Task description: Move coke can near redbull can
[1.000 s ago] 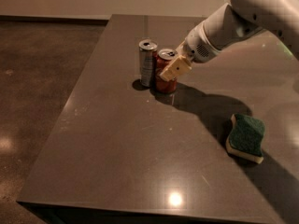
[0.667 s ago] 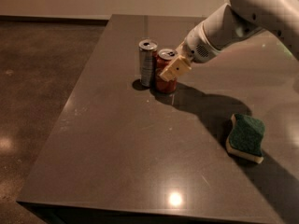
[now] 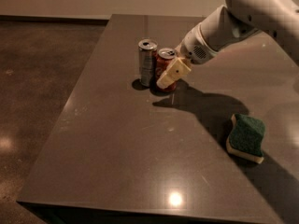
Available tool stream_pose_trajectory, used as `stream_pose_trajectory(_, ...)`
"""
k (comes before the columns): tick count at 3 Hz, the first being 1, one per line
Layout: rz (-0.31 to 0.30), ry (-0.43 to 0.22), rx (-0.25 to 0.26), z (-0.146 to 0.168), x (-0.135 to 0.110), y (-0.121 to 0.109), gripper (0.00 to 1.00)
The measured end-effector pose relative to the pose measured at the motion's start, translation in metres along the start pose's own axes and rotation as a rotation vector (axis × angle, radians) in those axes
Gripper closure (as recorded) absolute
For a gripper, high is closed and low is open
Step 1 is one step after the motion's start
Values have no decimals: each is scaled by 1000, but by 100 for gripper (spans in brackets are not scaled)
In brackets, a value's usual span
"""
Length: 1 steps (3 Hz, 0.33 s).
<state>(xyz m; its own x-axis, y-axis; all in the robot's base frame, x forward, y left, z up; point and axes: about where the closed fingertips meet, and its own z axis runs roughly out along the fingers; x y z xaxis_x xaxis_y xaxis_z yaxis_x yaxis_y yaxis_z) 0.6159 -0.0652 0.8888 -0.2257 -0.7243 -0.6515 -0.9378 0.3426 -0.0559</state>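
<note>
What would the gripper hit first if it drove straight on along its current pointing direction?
The coke can: the gripper points down-left and sits right at it. Beyond that, probably the table rather than the redbull can alongside, though depth is unclear.

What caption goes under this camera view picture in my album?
Gripper at the coke can, close beside the redbull can on a dark table; a green sponge lies apart.

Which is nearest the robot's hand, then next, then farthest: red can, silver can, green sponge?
The hand sits at the two cans.
1. coke can, right at the hand.
2. redbull can, just beyond it, picture-left.
3. sponge, far off, toward the picture's right.
</note>
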Motion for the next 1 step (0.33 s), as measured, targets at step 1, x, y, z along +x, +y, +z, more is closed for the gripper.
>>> stream_pose_trajectory(1, 0, 0, 0, 0, 0, 0, 0)
